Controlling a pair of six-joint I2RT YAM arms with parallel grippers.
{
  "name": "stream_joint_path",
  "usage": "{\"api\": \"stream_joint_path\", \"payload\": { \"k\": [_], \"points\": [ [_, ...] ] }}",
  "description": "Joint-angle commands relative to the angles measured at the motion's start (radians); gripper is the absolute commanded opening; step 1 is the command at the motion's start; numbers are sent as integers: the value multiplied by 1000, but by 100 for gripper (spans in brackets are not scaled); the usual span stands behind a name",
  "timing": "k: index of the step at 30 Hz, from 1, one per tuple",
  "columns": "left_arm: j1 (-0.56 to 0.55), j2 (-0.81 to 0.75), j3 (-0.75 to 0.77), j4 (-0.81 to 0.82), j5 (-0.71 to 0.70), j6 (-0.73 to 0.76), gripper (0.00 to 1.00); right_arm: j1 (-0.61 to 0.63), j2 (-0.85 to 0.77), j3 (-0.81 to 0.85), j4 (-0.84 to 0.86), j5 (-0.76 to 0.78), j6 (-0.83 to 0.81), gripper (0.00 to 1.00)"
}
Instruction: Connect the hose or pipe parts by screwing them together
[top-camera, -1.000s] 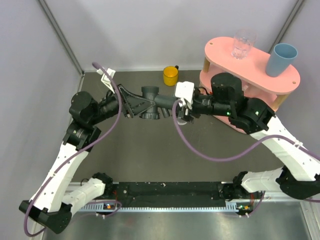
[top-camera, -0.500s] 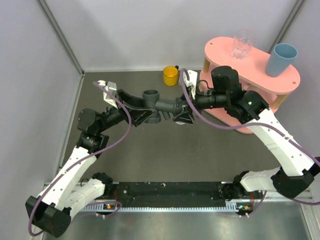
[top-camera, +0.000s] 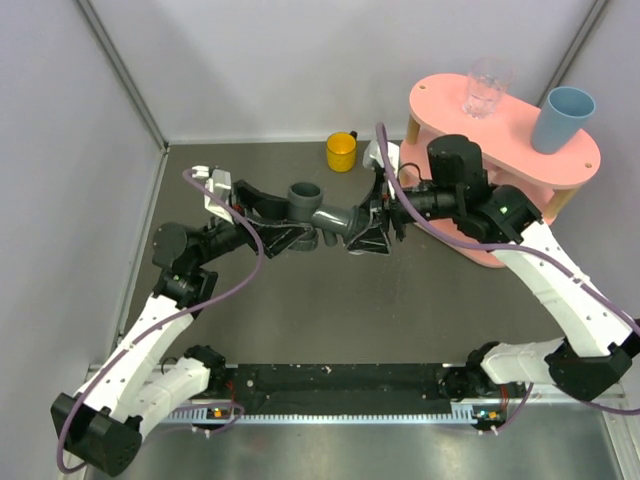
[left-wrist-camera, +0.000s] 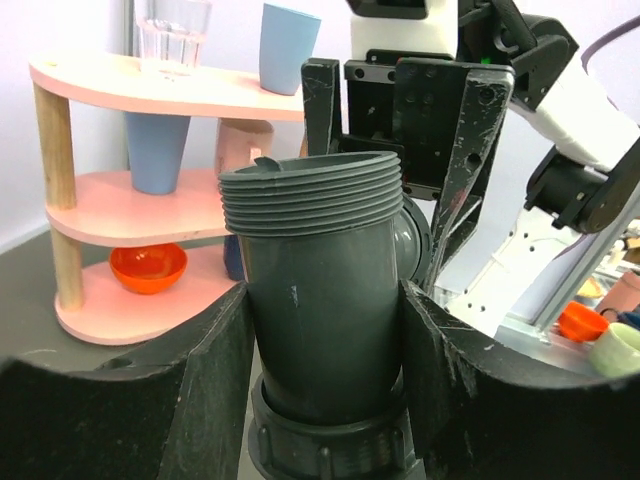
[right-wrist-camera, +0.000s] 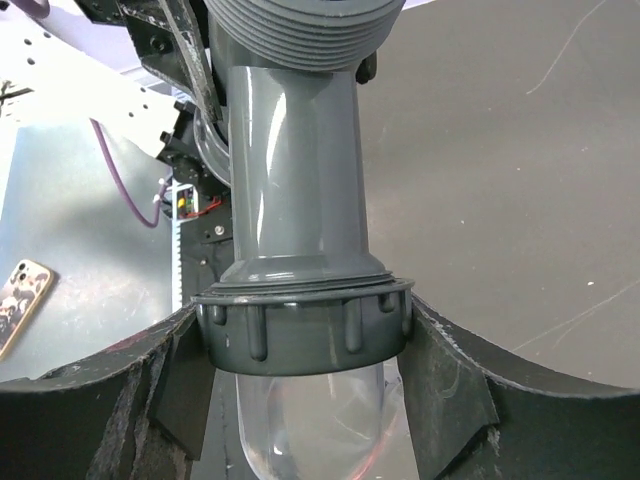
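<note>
T-fitting (top-camera: 305, 200) is up off the counter (top-camera: 300, 320) near its far edge, clamped in the left end effector (left-wrist-camera: 325, 330), collar (right-wrist-camera: 300, 330) apparently threaded on, right end effector (right-wrist-camera: 300, 370) straddling it, grip unclear, maybe final tightening left.

Bare table (top-camera: 300, 310) nearside of pipe fitting (top-camera: 305, 200), yellow cup (top-camera: 341, 152) behind, pink shelf (top-camera: 515, 125) right.

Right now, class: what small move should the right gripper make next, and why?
Probably close the right gripper on the collar and give a gentle checking twist. Its fingers flank the collar, which looks seated on the fitting with no thread showing there, while the left gripper clamps the fitting.
</note>
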Motion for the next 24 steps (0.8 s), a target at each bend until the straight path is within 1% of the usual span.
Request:
{"api": "stream_joint_path", "payload": {
  "k": [1, 2, 3, 6, 8, 12, 15, 18, 20, 22, 23, 24],
  "points": [
    [-6, -3, -6, 65, -74, -110, 0, -6, -83, -18, 104, 74, 66, 69],
    [-6, -15, -14, 68, -87, -144, 0, -8, -89, -23, 105, 94, 57, 73],
    [-6, -21, -19, 71, -97, -209, 0, -11, -101, -32, 105, 103, 49, 81],
    [-6, -64, -39, 89, -131, -296, 0, -31, -114, -41, 107, 107, 37, 88],
    [-6, -84, -48, 86, -160, -325, 0, -52, -114, -46, 111, 82, 40, 89],
    [-6, -118, -48, 70, -200, -385, 0, -55, -112, -58, 125, 32, 57, 90],
    [-6, -124, -48, 71, -229, -405, 0, -55, -117, -76, 136, 6, 74, 93],
    [-6, -127, -45, 70, -248, -406, 0, -55, -115, -96, 177, -28, 117, 94],
    [-6, -131, -51, 71, -260, -405, 0, -57, -118, -112, 211, -47, 173, 92],
    [-6, -133, -60, 80, -277, -405, 0, -55, -122, -132, 252, -56, 213, 87],
    [-6, -136, -65, 80, -282, -399, 0, -55, -123, -136, 260, -61, 224, 83],
    [-6, -138, -68, 80, -286, -393, 0, -55, -122, -139, 266, -59, 233, 71]
  ]
}}
